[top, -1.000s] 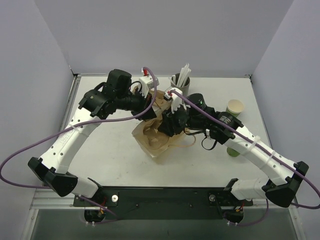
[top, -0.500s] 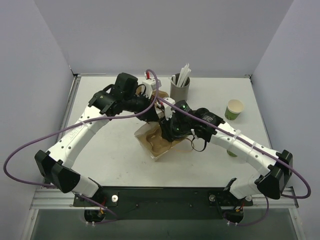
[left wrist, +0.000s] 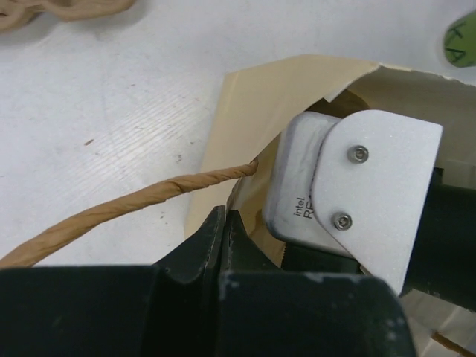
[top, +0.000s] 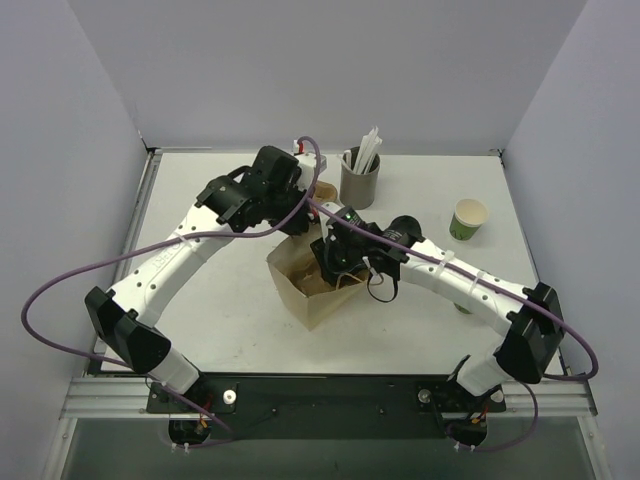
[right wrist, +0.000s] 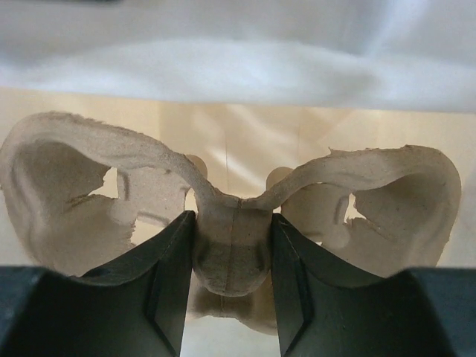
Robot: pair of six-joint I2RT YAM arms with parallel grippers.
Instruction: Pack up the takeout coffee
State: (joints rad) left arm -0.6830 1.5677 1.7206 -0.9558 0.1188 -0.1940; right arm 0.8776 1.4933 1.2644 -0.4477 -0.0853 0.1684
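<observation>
Right jaws inside paper bag [top: 305, 295], clamped on centre web of pulp cup carrier [right wrist: 230, 253]. Left jaws fully closed, look pinched on bag's rear rim beside twine handle [left wrist: 149, 197]. Takeout coffee [top: 468, 218] stands upright on desk [top: 220, 320], far right, well apart from bag and both jaws. I see no lid on it. Right arm clearly nearer. My read: release carrier first, then right arm reaches out right, grasping across cup's vertical axis.
</observation>
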